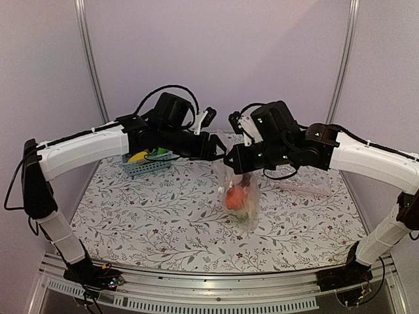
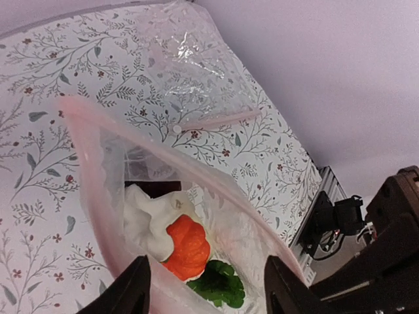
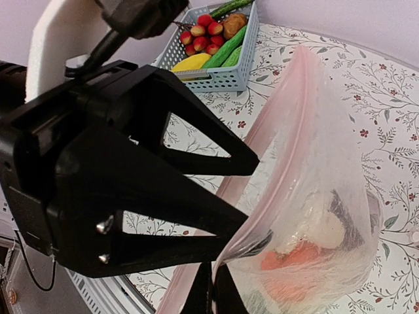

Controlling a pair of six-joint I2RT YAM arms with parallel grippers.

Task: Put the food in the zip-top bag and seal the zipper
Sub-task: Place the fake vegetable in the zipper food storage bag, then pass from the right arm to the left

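The zip-top bag (image 1: 241, 196) hangs in the air between my two grippers, its mouth up and open. Inside lie the cream-white vegetable (image 2: 147, 219), the orange piece (image 2: 190, 245), a green leafy part (image 2: 222, 288) and a dark maroon piece (image 2: 154, 188). My right gripper (image 3: 213, 288) is shut on the pinkish zipper strip (image 3: 288, 131) at the bag's rim. My left gripper (image 2: 206, 261) is open, its fingers spread wide over the bag's mouth; in the right wrist view its lower finger touches the rim. In the top view the two grippers, left (image 1: 221, 152) and right (image 1: 232, 165), nearly meet.
A second clear bag (image 1: 302, 186) lies flat on the floral tablecloth at the right, also in the left wrist view (image 2: 190, 59). The blue basket (image 1: 147, 165) stands at the back left with red fruits (image 3: 200, 36), green cucumbers and a yellow piece.
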